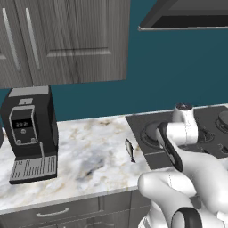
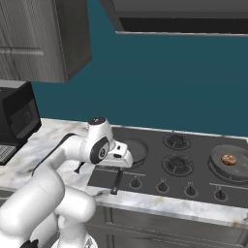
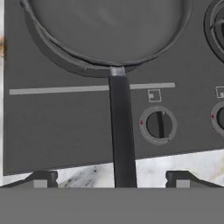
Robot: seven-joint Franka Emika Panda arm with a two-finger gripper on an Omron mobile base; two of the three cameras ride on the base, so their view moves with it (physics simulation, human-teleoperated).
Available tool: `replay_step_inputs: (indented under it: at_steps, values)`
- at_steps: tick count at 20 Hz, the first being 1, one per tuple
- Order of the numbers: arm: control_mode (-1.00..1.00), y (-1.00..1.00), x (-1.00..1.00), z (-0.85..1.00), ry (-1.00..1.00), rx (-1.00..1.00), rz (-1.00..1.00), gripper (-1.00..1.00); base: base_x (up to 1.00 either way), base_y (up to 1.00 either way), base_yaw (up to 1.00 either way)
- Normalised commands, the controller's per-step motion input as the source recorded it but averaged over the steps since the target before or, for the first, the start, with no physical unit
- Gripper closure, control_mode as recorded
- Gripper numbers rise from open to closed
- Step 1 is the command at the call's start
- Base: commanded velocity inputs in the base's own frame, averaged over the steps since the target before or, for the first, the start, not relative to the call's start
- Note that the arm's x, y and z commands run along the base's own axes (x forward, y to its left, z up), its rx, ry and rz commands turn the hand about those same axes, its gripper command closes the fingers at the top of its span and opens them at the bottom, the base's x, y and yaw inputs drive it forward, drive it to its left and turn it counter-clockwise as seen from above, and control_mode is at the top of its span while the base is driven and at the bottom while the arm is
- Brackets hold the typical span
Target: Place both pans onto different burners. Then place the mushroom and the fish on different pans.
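The gripper [image 3: 112, 179] is hanging over the near edge of the cooktop [image 2: 150, 167] with its two dark fingertips [image 3: 43, 178] standing wide apart, one on each side of a pan handle and touching nothing. The near pan [image 3: 109, 30] is sitting on the left front burner, and its thin straight handle [image 3: 121, 135] is running from the pan's rim straight toward the near side, crossing the dark control strip and reaching out over the marble counter edge. In the right base view the same handle [image 2: 116, 181] is pointing toward the near edge, leaning slightly left, with the pan [image 2: 138, 150] partly hidden behind the white wrist. A round knob [image 3: 158, 125] is sitting just to the right of the handle.

The second pan [image 2: 228, 162] is resting on the burner at the far right of the cooktop, and the mushroom [image 2: 228, 159] is lying inside it near the middle as a small brown lump. Two bare burners [image 2: 177, 163] are lying between the two pans, one behind the other.

The fish [image 1: 130, 150] is lying on the marble counter [image 1: 84, 160] just to the left of the cooktop, well apart from both pans. Its long axis is running from far to near, tilting a little to the right toward the near end; which end is the head I cannot tell. A black coffee machine [image 1: 30, 133] is standing at the far left of the counter.
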Motion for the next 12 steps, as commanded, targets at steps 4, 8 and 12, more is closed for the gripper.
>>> replay_step_inputs:
  at_steps: [4, 8, 12]
  values:
    - [-1.0, 0.6, -0.05, 0.02, -0.02, 0.01, -0.04, -1.0, 0.0, 0.0, 0.0]
    - [-1.0, 0.49, 0.0, 0.0, -0.06, 0.02, -0.02, -1.0, 0.0, 0.0, 0.0]
    - [-1.0, 0.27, 0.0, 0.0, -0.04, 0.03, 0.0, -1.0, 0.0, 0.0, 0.0]
